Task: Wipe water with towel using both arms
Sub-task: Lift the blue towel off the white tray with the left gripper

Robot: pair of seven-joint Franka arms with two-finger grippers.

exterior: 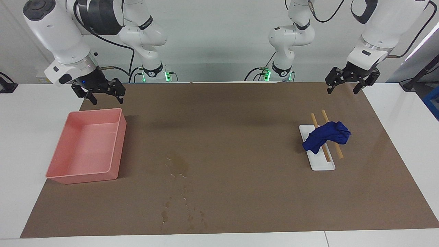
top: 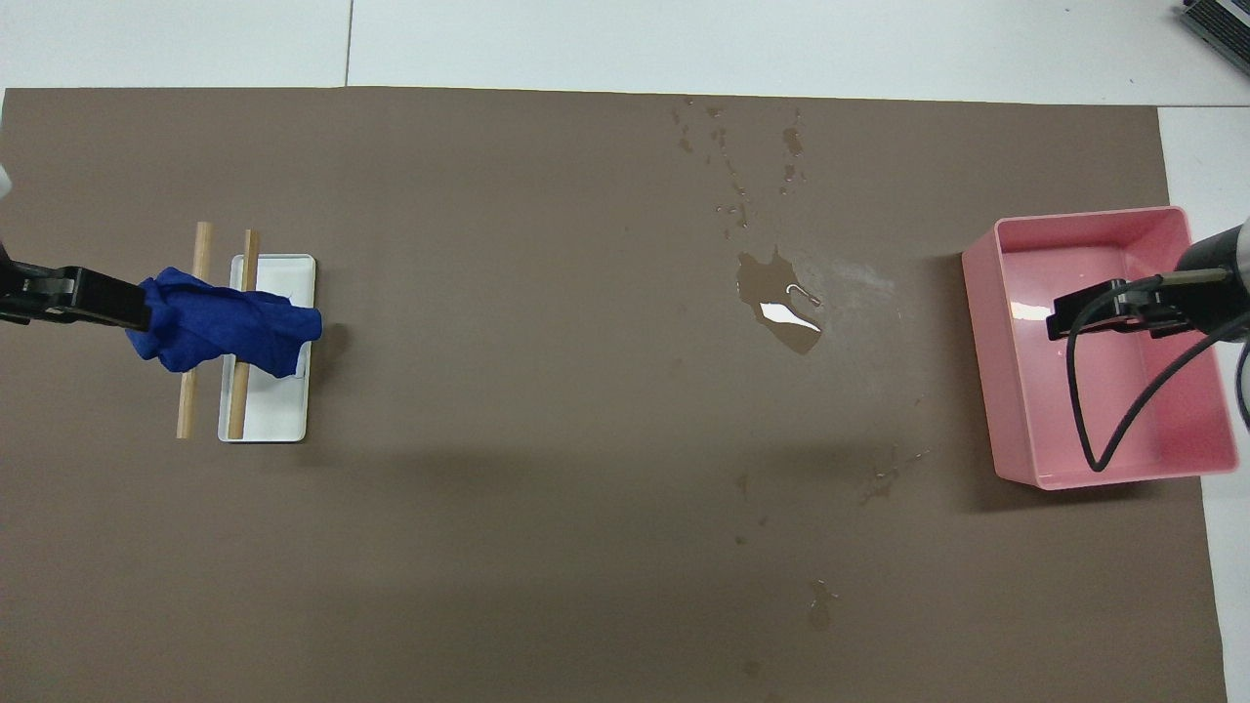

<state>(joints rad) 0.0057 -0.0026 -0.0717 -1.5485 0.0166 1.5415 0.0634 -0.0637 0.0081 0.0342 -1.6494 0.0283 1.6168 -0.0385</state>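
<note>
While both arms are waiting raised over the two ends of the brown mat (exterior: 240, 113), the towel (exterior: 327, 136) is lying bunched across two wooden sticks (exterior: 331, 133) and a small white tray (exterior: 317, 159), toward the left arm's end of the table. The left gripper (exterior: 349, 84) is hanging in the air over the mat, up and apart from the towel, its fingers spread wide and holding nothing. The right gripper (exterior: 99, 92) is hovering with its fingers likewise parted and empty, well above the pink tray (exterior: 116, 147) at the right arm's end.

The water (exterior: 178, 164) is sitting as a dark glossy blotch between the towel and the pink tray, closer to the tray, with droplets trailing away from the robots toward the mat's outer edge (top: 742, 146). Bare matting is stretching openly between the towel and the water, and a wide strip is running along the robots' side.
</note>
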